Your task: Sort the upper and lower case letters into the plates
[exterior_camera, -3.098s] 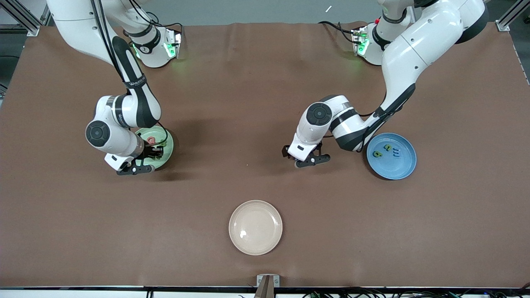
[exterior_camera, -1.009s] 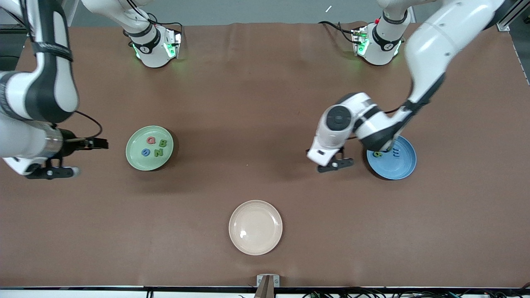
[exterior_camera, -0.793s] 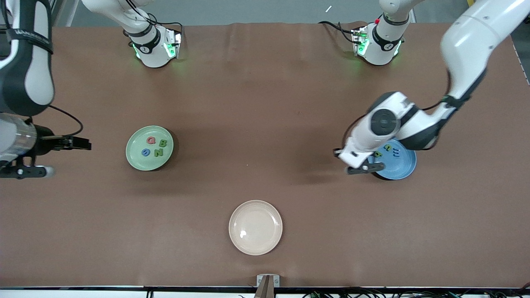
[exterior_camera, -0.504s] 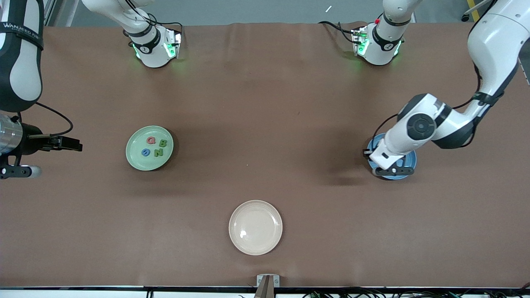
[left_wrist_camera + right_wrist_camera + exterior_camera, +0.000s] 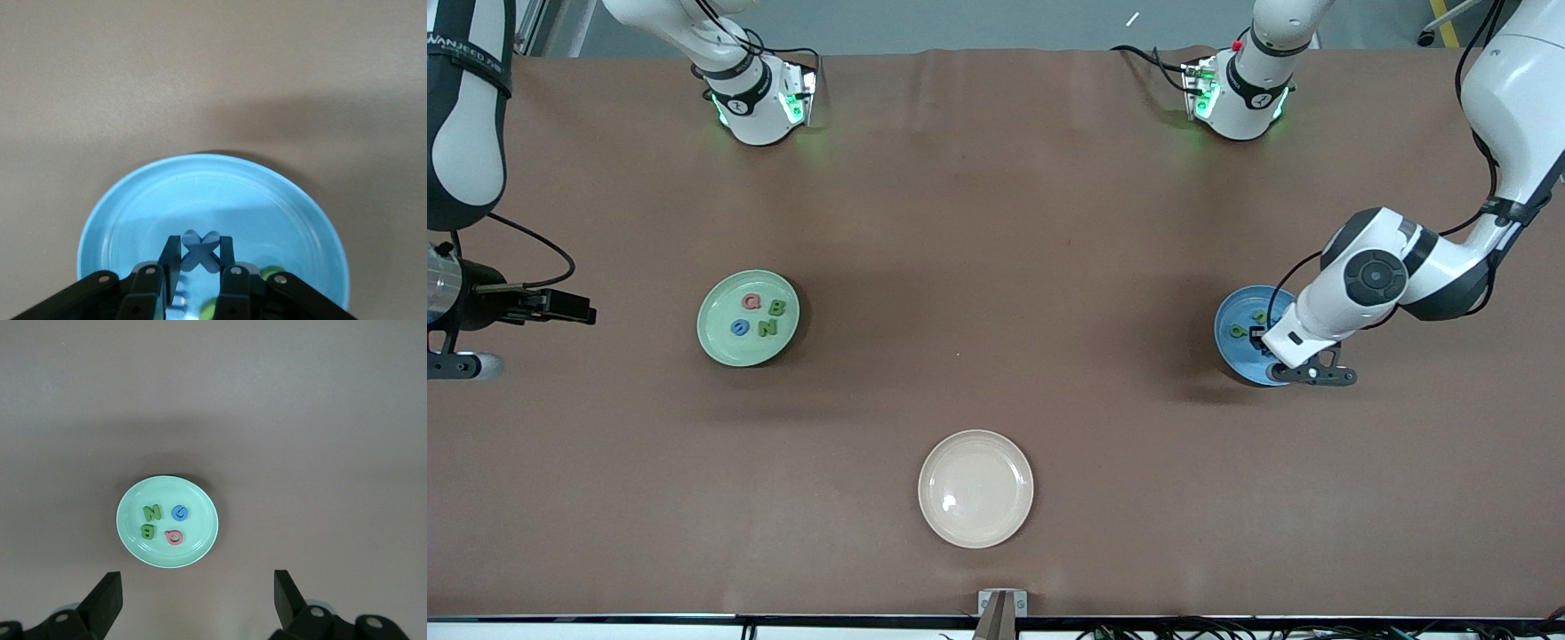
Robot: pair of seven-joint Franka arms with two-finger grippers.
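Note:
My left gripper (image 5: 1310, 373) hangs over the blue plate (image 5: 1232, 354), shut on the blue x (image 5: 200, 248), which stands between its fingertips above the blue plate (image 5: 200, 193). Two green lower case letters (image 5: 1238, 330) lie in that plate. The blue m (image 5: 179, 290) is partly hidden under a finger. The light green plate (image 5: 719, 342) holds the pink Q (image 5: 751, 302), green B (image 5: 777, 308), blue G (image 5: 739, 327) and green N (image 5: 767, 328). My right gripper (image 5: 548, 315) is raised at the right arm's end of the table, open and empty, with the green plate (image 5: 200, 497) below it.
A cream-coloured plate (image 5: 975, 488) with nothing in it sits near the front camera, midway along the table. Both arm bases (image 5: 760, 98) stand along the table edge farthest from that camera. The brown table mat (image 5: 996, 267) lies bare between the plates.
My left gripper carried the blue x from beside the blue plate to over it. My right gripper drifted farther from the green plate toward the right arm's end.

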